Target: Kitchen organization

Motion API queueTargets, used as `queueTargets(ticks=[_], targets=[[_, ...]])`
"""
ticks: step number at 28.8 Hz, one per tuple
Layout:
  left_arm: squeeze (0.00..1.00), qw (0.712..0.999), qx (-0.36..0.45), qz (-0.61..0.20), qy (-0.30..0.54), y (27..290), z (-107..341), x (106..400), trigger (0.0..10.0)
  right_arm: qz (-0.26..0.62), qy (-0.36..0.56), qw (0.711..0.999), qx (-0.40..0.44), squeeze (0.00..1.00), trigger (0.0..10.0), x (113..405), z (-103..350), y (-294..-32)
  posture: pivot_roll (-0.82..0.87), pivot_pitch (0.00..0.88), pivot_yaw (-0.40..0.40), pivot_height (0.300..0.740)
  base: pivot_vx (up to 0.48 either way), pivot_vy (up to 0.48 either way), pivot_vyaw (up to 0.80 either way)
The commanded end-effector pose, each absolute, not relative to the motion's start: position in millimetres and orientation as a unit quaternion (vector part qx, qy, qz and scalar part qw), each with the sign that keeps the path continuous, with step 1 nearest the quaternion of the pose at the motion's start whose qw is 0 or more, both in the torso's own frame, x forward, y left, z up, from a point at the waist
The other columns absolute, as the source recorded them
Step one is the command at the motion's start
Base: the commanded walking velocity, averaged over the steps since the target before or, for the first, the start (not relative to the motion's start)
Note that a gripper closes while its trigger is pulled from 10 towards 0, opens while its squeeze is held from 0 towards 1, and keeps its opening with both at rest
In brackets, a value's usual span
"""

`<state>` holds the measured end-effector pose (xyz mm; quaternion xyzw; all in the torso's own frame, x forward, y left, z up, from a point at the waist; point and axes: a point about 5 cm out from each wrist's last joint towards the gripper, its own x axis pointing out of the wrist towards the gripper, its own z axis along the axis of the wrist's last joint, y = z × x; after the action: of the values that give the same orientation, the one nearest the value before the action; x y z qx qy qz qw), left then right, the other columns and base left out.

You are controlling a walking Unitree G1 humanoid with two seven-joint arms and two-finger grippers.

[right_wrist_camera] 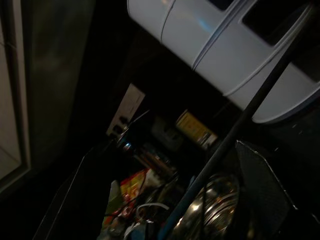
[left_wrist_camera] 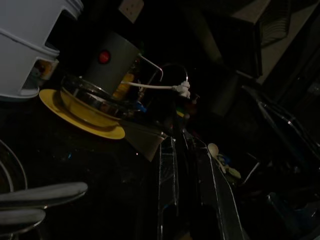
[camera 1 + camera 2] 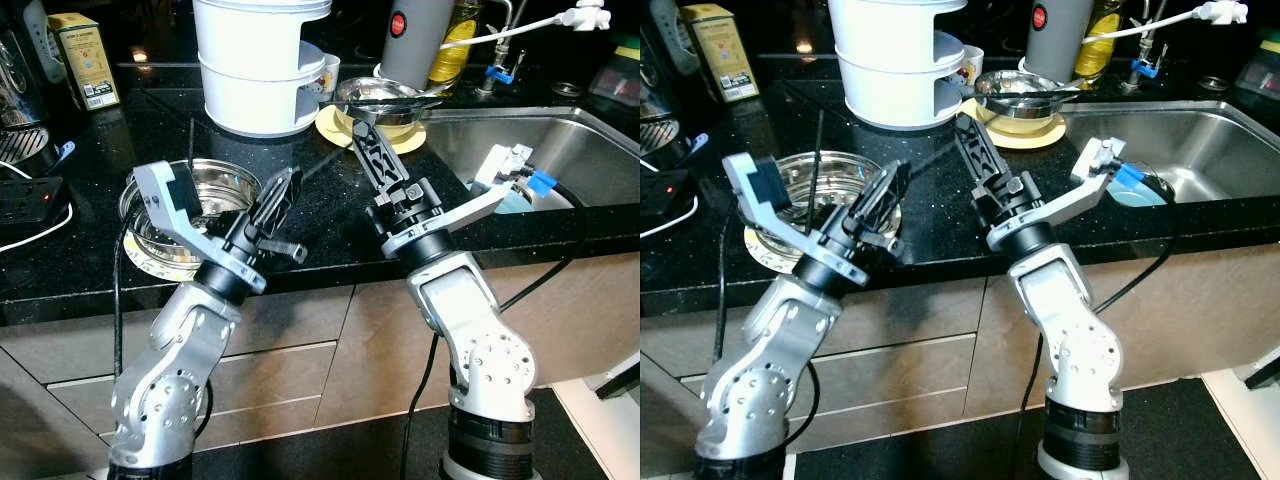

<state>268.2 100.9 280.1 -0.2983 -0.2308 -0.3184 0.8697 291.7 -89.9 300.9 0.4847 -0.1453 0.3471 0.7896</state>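
Observation:
A steel bowl (image 3: pixel 215 190) sits on a pale plate at the left of the black counter (image 3: pixel 330 215). My left gripper (image 3: pixel 285 195) hovers just right of that bowl, fingers together and holding a long, thin rod. A second steel bowl (image 3: pixel 378 98) rests on a yellow plate (image 3: pixel 408 138) further back, also seen as the yellow plate (image 2: pixel 82 117) in the left wrist view. My right gripper (image 3: pixel 360 135) points up at this bowl, just short of the plate's rim. In the dark right wrist view its fingers (image 1: pixel 265 185) stand apart, with a long dark rod between them.
A white stacked steamer (image 3: pixel 262 70) stands at the back, with a grey flask (image 3: pixel 415 40) and an oil bottle (image 3: pixel 455 40) beside it. The steel sink (image 3: pixel 570 150) lies to the right. A yellow box (image 3: pixel 85 60) and a power strip (image 3: pixel 25 200) are at the left.

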Motion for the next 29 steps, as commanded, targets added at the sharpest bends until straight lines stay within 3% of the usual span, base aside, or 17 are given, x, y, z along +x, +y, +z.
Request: queueTargets(ticks=[1, 9, 10, 11, 12, 13, 29], targets=[[0.0, 0.856, -0.31, -0.351, -0.218, 92.4, 279.6, 259.6, 0.0, 0.377, -0.142, 0.768, 0.498, 0.0, 10.0, 284.0, 309.5, -83.1, -0.11, 0.157, -0.051, 0.74, 0.0, 0.0, 0.0], [0.0, 0.855, -0.313, -0.357, -0.207, 84.7, 278.9, 256.5, 0.0, 0.395, -0.128, 0.764, 0.494, 0.0, 10.0, 280.7, 310.9, -80.7, -0.11, 0.157, -0.05, 0.74, 0.0, 0.0, 0.0], [0.0, 0.854, -0.31, -0.367, -0.2, 82.7, 277.3, 255.6, 0.0, 0.398, -0.126, 0.762, 0.494, 0.0, 9.6, 279.8, 310.3, -80.6, -0.11, 0.157, -0.05, 0.74, 0.0, 0.0, 0.0], [0.0, 0.855, -0.313, -0.363, -0.2, 83.3, 276.9, 256.3, 0.0, 0.399, -0.125, 0.762, 0.494, 0.0, 1.3, 279.7, 310.4, -80.6, -0.11, 0.161, -0.049, 0.74, 0.0, 0.0, 0.0], [0.0, 0.856, -0.315, -0.359, -0.2, 84.0, 276.6, 256.9, 0.0, 0.399, -0.124, 0.762, 0.494, 0.0, 1.3, 279.7, 310.5, -80.6, -0.11, 0.161, -0.049, 0.74, 0.0, 0.0, 0.0], [0.0, 0.859, -0.314, -0.35, -0.204, 85.6, 277.0, 258.0, 0.0, 0.4, -0.124, 0.762, 0.494, 0.0, 0.0, 279.6, 310.7, -80.6, -0.11, 0.161, -0.049, 0.74, 0.0, 0.0, 0.0], [0.0, 0.87, -0.315, -0.317, -0.209, 91.0, 275.7, 262.5, 0.0, 0.375, -0.136, 0.777, 0.486, 0.0, 0.0, 284.3, 309.4, -87.8, -0.11, 0.165, -0.05, 0.74, 0.0, 0.0, 0.0]])
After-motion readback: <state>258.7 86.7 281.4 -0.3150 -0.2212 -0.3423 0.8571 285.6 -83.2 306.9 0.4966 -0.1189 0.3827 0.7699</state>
